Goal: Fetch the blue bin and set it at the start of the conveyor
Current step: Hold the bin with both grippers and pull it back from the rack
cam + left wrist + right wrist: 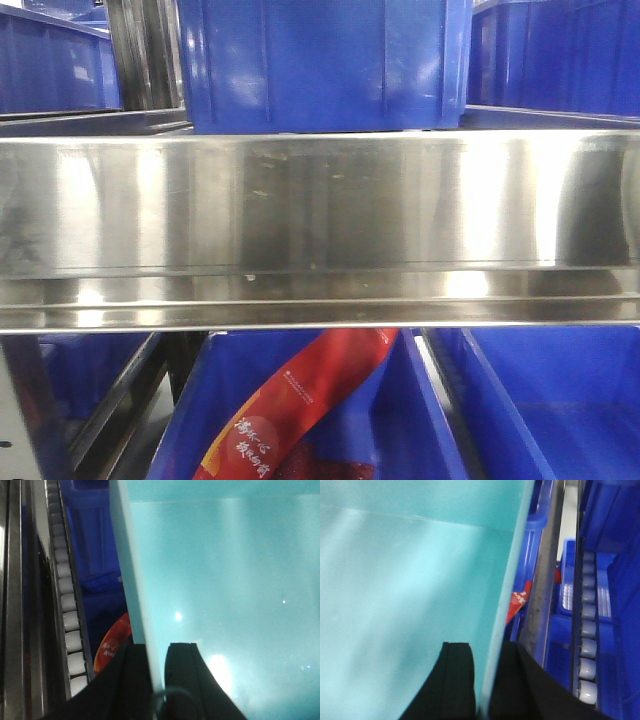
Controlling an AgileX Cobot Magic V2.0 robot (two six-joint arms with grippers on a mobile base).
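At the light aqua-blue smooth plastic tub [225, 580], the left gripper [156, 652] and the right gripper [487, 652] each clamp a thin wall. Beyond the tub run white roller tracks [67, 610] and a shiny steel shelf rail [320, 230], then dark royal-blue ribbed bins [320, 60], one holding a red packet [290, 420].
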